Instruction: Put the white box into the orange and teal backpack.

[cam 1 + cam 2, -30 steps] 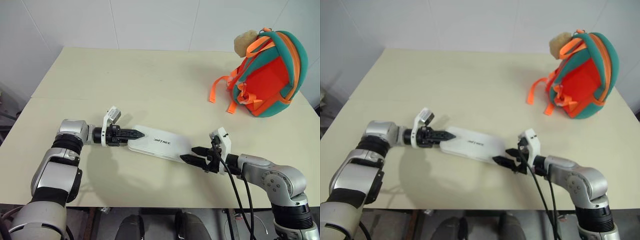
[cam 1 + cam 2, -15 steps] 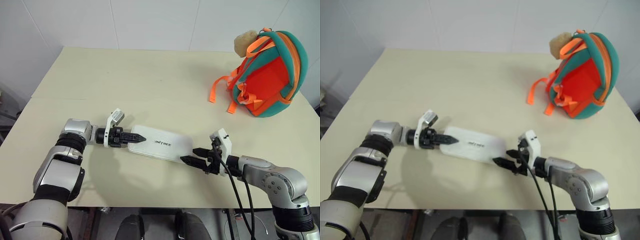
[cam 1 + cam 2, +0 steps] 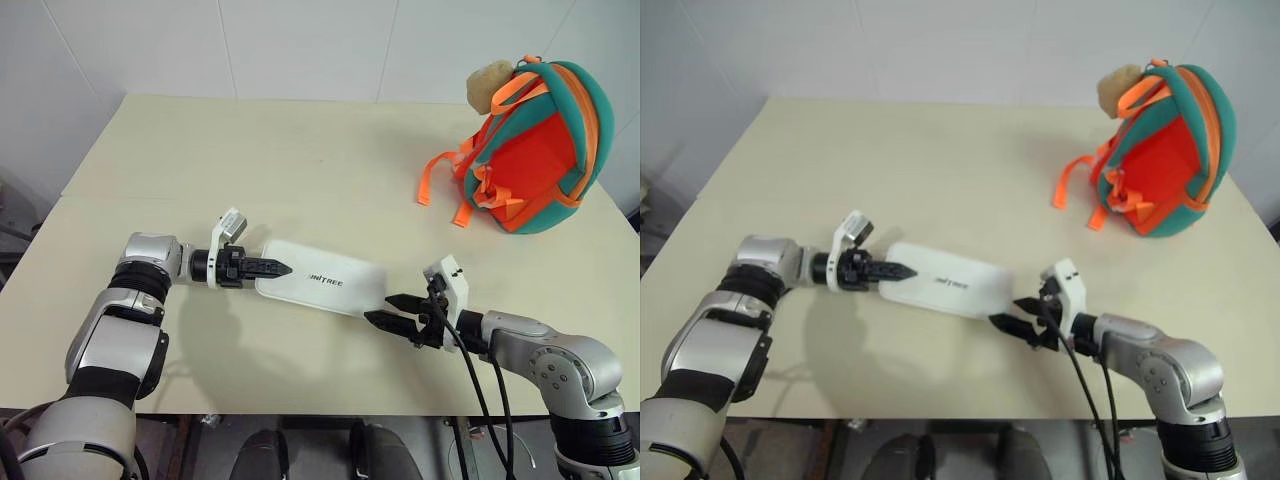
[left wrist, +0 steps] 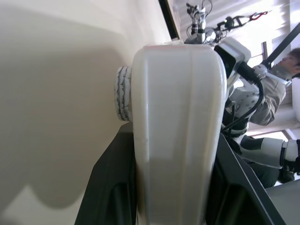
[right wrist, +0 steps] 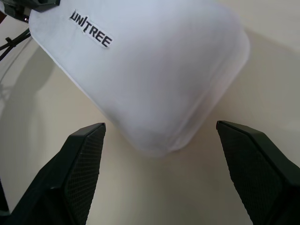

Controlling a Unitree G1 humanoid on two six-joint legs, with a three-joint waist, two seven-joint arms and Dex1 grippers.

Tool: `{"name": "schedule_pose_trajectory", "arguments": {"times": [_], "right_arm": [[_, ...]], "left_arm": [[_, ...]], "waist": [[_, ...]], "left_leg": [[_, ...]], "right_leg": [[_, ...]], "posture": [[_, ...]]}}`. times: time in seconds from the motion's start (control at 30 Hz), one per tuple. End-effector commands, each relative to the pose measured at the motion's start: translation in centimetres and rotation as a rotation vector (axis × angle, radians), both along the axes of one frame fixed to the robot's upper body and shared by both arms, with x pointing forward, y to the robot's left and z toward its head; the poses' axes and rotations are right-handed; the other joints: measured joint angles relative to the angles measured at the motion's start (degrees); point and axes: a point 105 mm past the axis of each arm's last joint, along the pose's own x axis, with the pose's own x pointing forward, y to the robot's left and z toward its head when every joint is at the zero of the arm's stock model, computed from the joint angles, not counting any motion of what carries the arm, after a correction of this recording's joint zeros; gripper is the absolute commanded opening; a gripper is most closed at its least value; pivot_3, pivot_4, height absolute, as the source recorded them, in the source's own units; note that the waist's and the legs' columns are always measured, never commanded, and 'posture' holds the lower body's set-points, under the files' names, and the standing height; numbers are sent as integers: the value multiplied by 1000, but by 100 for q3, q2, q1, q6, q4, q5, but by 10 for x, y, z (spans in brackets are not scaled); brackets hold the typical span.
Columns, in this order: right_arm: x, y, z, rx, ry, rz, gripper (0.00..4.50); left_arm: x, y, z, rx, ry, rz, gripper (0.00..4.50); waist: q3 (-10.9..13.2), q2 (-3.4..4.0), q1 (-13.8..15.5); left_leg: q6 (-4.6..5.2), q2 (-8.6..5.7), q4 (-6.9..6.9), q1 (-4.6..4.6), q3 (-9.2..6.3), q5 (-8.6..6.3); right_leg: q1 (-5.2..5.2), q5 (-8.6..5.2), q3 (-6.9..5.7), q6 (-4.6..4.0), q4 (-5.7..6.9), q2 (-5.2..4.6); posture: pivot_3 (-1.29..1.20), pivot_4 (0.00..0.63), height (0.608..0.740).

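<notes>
Right now the left gripper (image 3: 272,268) has its jaws clamped across the near-left end of the white box (image 3: 325,279); in the left wrist view the two black fingers (image 4: 112,187) press against both sides of the box's narrow edge, which rises between them. A small ribbed round knob (image 4: 123,93) sticks out from one side of that edge. The left gripper points sideways toward the robot's right, roughly level with the counter (image 3: 300,170).

The right gripper (image 3: 385,309) sits at the box's other end with its jaws spread wide apart. From the right wrist view the rounded corner of the box lies between the two textured fingers (image 5: 84,164) without touching either of them (pale counter shows on both sides of it), and the dark "UNITREE" lettering (image 5: 91,34) reads clearly on the flat top face. A black cable (image 3: 470,360) runs back along the right forearm.

The box lies long and flat in the front middle of the counter, stretched between the two grippers, slanting slightly so that its left end is farther from the robot than its right. Whether that left end is lifted off the surface I cannot tell.

The orange and teal backpack (image 3: 535,150) stands upright at the far right corner of the counter, well apart from the box. Its orange straps (image 3: 440,175) trail onto the counter toward the left, and a beige plush charm (image 3: 487,85) sits at its top. A pale wall runs behind the counter.
</notes>
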Motion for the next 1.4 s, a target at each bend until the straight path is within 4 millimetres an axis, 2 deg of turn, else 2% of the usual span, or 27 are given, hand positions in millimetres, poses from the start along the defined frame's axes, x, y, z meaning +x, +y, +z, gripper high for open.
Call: {"name": "schedule_pose_trajectory", "arguments": {"times": [0.03,0.2,0.33,0.43,0.53,0.73,0.87,1.07,1.3,1.4], "right_arm": [[5,-8,24,2,-116,-25,4500],[7,-15,35,-5,-152,-46,4500],[14,-28,52,-31,-235,-111,4500],[23,-43,70,-59,-331,-207,4500],[36,-71,89,-91,-436,-379,4500],[37,-96,101,-119,-520,-547,4500],[35,-119,117,-140,-650,-715,4500],[39,-148,127,-205,-777,-907,4500],[46,-191,131,-271,-807,-1109,4500],[52,-203,131,-288,-812,-1141,4500]], "left_arm": [[0,7,24,-119,-30,0,1287],[6,16,29,-134,-35,85,1287],[11,26,35,-169,-54,161,1287],[15,34,42,-186,-66,217,1287],[13,40,48,-205,-57,234,1287],[8,47,54,-237,-37,251,1287],[6,48,56,-248,-37,254,1287],[3,47,61,-293,8,240,1287],[-1,45,64,-284,10,205,1287],[-1,44,65,-283,11,199,1287]], "waist": [[0,0,-3],[0,0,-3],[0,0,-4],[0,0,-2],[0,0,-2],[0,0,0],[1,0,-4],[1,1,-13],[1,1,-23],[1,2,-33]], "left_leg": [[0,0,0,-1,0,0],[-13,0,-1,0,0,7],[-13,0,-1,-1,1,7],[-13,0,-1,-1,1,8],[-15,0,-2,-1,2,9],[-19,0,-8,-1,7,11],[-20,-1,-5,-1,13,11],[-25,-1,-5,0,26,14],[-29,0,-7,2,49,17],[-30,0,-6,2,56,17]], "right_leg": [[0,0,0,0,0,0],[0,0,-1,0,0,1],[0,0,0,0,-1,0],[0,0,-1,1,0,-1],[-1,0,-1,1,-1,0],[-1,0,-2,1,-4,1],[-1,0,0,2,-3,1],[0,0,-1,2,0,2],[-1,0,0,1,1,4],[-1,0,2,1,1,2]], "posture": [[0,150,740],[0,150,740],[0,150,740],[0,150,740],[0,150,740],[0,150,740],[0,150,740],[0,150,740],[0,150,740],[0,150,740]]}}
